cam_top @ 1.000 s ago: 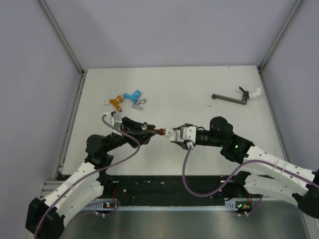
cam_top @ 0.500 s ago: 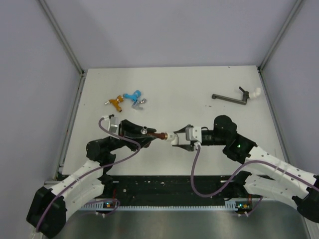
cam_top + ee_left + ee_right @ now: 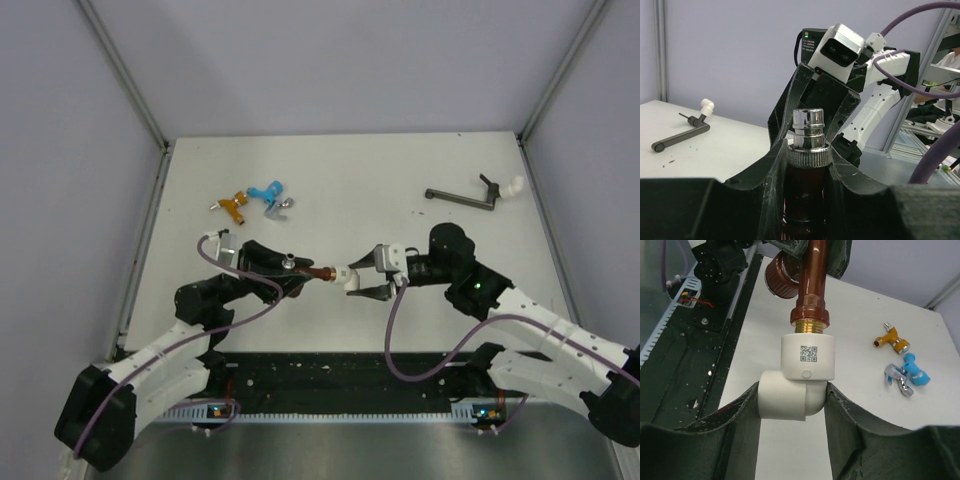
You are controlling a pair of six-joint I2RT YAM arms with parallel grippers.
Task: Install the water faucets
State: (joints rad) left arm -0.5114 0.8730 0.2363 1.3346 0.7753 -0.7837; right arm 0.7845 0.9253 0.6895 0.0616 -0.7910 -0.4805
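The right claw (image 3: 792, 407) pinches the white elbow fitting (image 3: 800, 372) by its lower bend. The left claw (image 3: 809, 152) is clamped round the dark red-brown faucet (image 3: 811, 285), whose brass thread sits in the elbow's upper socket. I'd worry about the two arms twisting out of line: the thread could cross, or the elbow could slip from its claw. There's no box or tray about; another white elbow, at the right, holds the dark grey faucet's end. The orange faucet (image 3: 233, 205), light blue faucet (image 3: 265, 189) and grey faucet (image 3: 281, 207) lie loose on the table (image 3: 400, 170), well apart from the elbow, beyond it and left.
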